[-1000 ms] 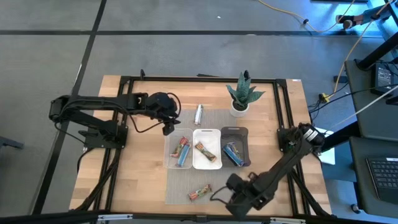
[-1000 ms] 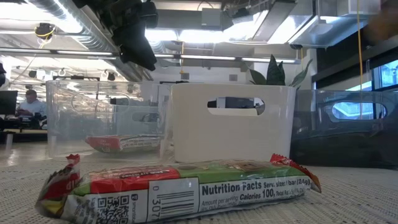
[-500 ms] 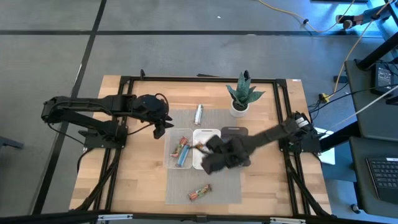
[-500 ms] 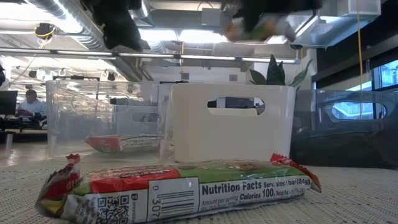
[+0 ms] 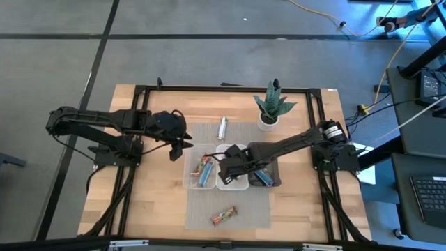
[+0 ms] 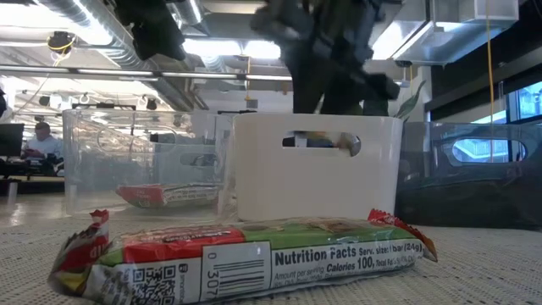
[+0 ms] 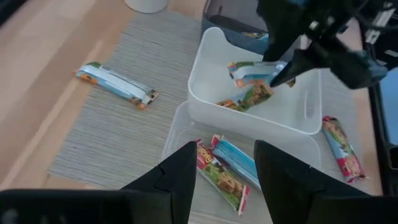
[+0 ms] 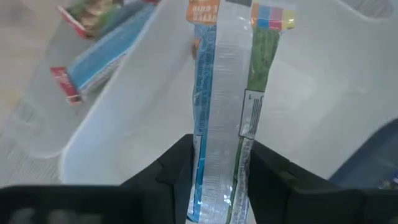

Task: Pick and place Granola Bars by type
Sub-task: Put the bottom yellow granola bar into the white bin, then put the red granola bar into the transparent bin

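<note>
Three bins stand side by side on the mat: clear (image 5: 201, 169), white (image 5: 237, 183) and dark grey (image 5: 268, 150). My right gripper (image 5: 226, 167) is over the white bin, shut on a silver, blue and green granola bar (image 8: 221, 93). One bar (image 7: 249, 98) lies on the white bin's floor, two bars (image 7: 227, 171) in the clear bin, and a blue one (image 5: 261, 174) in the grey bin. My left gripper (image 7: 224, 168) hangs open beside the clear bin's far left corner with nothing between its fingers. Loose bars lie flat on the mat, far (image 5: 223, 127) and near (image 5: 224, 215). My right gripper pinches the silver bar between its two fingers near its middle, the fingers on its two long sides. The fingers come steeply from above. The bar lies roughly level across their tips, over the white bin.
A potted plant (image 5: 270, 104) stands at the far right of the mat. The mat (image 5: 202, 209) has free room on either side of the near bar. A dark frame (image 5: 223, 89) runs round the tabletop.
My right gripper has carried the silver bar from the table's near edge toward the far edge and the left, sinking over the white bin, and its wrist has rolled. My left gripper has drawn back a little toward the table's left edge.
</note>
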Motion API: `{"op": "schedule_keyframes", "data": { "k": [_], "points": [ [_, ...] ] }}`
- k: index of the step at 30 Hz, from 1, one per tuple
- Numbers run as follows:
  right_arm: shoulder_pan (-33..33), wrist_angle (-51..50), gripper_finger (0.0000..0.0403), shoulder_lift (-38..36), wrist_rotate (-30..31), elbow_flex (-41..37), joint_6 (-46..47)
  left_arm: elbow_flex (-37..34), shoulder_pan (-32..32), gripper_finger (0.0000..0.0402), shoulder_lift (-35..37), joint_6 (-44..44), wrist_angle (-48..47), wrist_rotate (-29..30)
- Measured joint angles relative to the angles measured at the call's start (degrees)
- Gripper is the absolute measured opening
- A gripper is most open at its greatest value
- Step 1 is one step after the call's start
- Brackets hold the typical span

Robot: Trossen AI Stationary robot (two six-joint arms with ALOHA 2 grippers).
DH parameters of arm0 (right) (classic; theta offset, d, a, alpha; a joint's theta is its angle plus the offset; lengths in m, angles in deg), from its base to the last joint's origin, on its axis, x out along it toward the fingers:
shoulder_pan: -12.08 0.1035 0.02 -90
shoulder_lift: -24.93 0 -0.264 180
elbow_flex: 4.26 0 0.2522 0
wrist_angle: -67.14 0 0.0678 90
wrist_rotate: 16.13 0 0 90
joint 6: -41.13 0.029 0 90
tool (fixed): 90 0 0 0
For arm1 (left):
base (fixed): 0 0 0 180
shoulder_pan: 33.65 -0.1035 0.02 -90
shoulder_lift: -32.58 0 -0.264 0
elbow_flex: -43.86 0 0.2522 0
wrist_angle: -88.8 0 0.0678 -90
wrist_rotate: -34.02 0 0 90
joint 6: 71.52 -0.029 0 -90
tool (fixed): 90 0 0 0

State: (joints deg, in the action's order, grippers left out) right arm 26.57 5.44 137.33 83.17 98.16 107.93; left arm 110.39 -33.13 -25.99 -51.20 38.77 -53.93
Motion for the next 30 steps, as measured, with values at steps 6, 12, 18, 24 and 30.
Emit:
{"op": "schedule_keyframes", "data": {
  "k": [6,12,18,24,30],
  "points": [
    [-0.81,6.41,0.0130,0.00,-1.36,-6.50,0.18,0.00,0.95,0.0152,0.00,0.08,0.02,1.56],
    [-0.78,8.75,0.0130,0.00,-1.52,-8.71,0.18,0.00,0.95,0.0155,-0.02,0.04,0.03,1.61],
    [-0.78,9.28,0.0130,0.00,-3.42,-8.72,0.18,0.00,0.95,0.0151,-0.02,0.02,0.22,1.61],
    [-0.78,10.17,0.0136,0.00,-3.45,-8.72,0.33,0.00,0.95,0.0154,-0.02,0.06,0.26,1.58],
    [-0.78,11.03,0.0183,0.00,-3.43,-8.72,0.23,0.00,0.95,0.0153,-0.02,0.02,0.67,1.58]
  ]
}}
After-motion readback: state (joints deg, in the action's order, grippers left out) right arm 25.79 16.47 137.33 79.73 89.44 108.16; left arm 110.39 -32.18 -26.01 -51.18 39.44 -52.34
